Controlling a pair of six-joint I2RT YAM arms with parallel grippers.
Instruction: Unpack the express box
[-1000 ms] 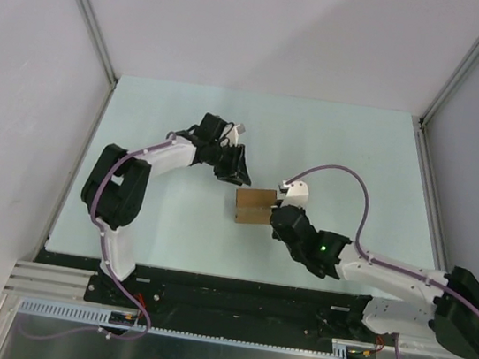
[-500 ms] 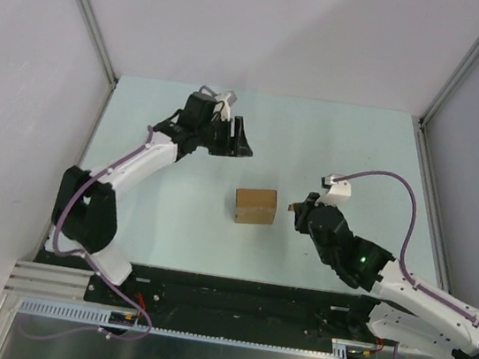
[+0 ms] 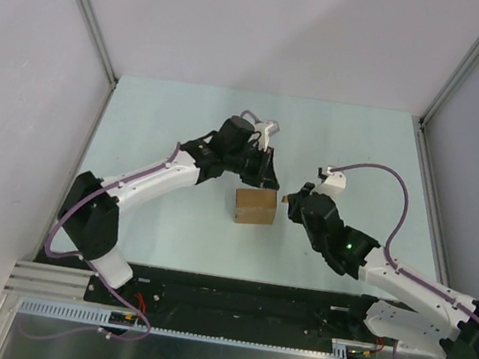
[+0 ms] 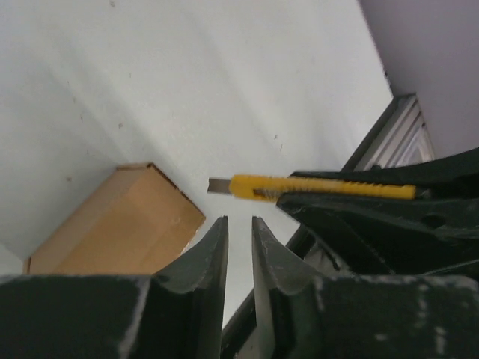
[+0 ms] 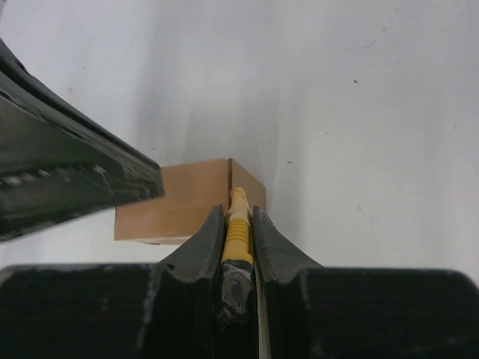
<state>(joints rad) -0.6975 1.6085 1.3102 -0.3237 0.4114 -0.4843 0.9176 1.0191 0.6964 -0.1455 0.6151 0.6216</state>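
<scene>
**Knife at the box; brace before cutting**

The express box (image 3: 255, 206) sits closed near the middle of the surface (image 3: 359, 152). The right hand (image 5: 238, 213) is clamped on the utility knife (image 4: 322, 187), its blade near the box's right side. The left hand (image 4: 239, 224), fingers a narrow gap apart and empty, hovers by the box's far side. Recommendation: pin the box with the left hand first, then cut shallowly along the flap join.

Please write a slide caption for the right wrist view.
Right fingers clamp a yellow utility knife, pointed at the brown express box.
</scene>
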